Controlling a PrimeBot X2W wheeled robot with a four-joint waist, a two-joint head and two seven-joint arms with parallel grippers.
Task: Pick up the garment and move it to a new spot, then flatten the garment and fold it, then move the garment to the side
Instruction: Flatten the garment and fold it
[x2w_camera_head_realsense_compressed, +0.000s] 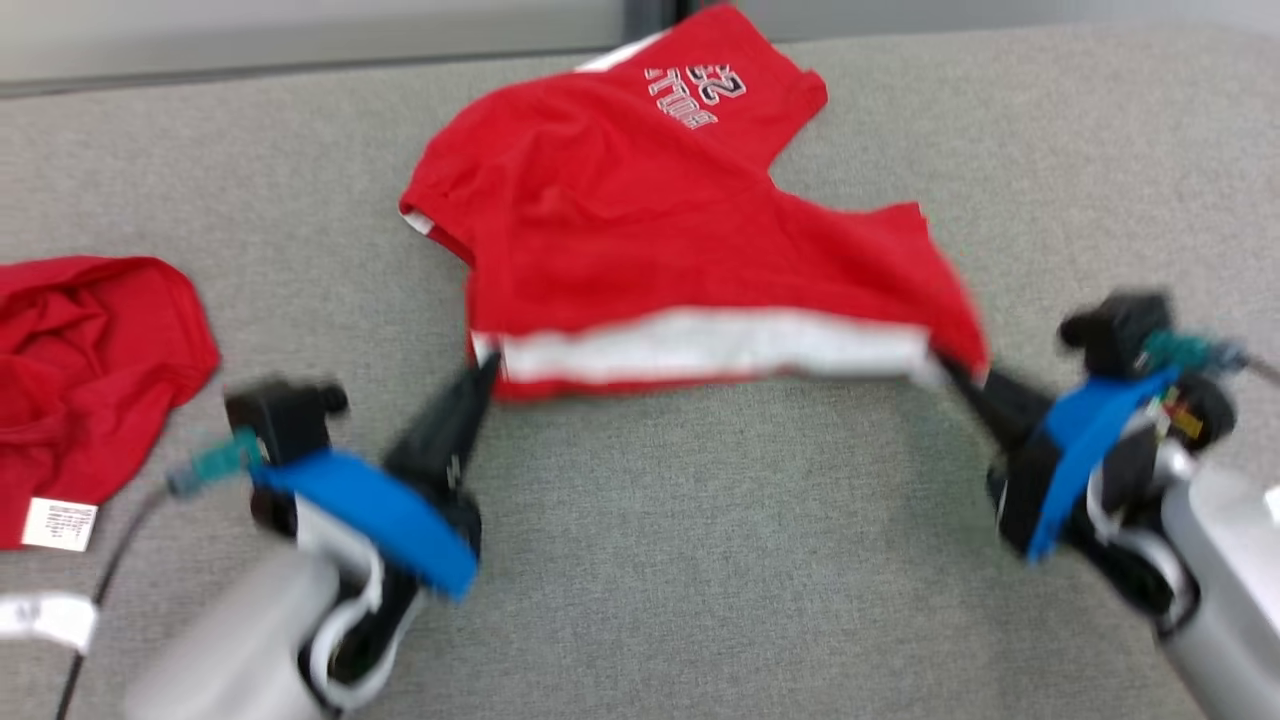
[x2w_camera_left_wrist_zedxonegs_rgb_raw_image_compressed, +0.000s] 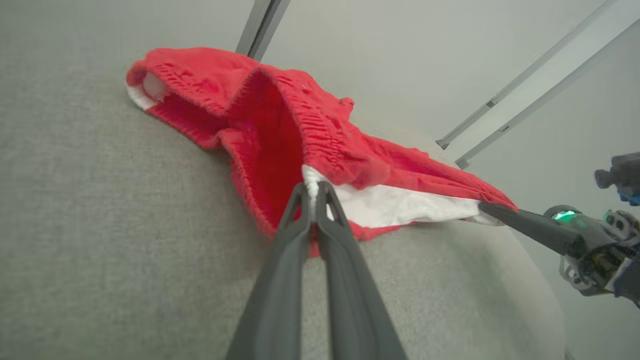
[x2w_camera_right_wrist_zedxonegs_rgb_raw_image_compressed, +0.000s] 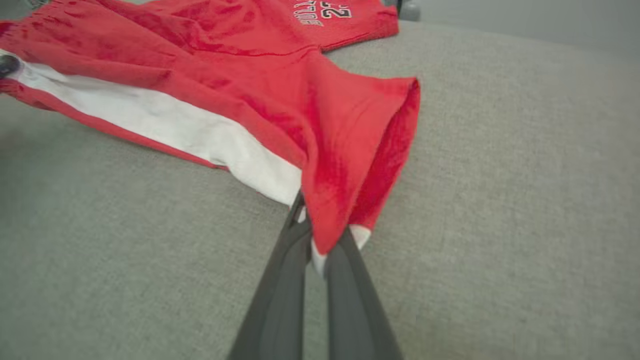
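— Where does the garment (x2w_camera_head_realsense_compressed: 640, 230) lie?
— On the tabletop (x2w_camera_head_realsense_compressed: 700, 560), towards the back. The left tool (x2w_camera_head_realsense_compressed: 485, 378) is at its near left corner, the right tool (x2w_camera_head_realsense_compressed: 950, 375) at its near right corner.
— And further left?
— Another cloth (x2w_camera_head_realsense_compressed: 90, 360), well apart, left of the left tool.

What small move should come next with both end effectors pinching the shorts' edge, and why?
Probably draw both slightly apart and toward the robot. The left end effector and right end effector are each shut on an end of the white-striped edge of the red shorts, but the cloth beyond lies creased, not flat enough to fold.
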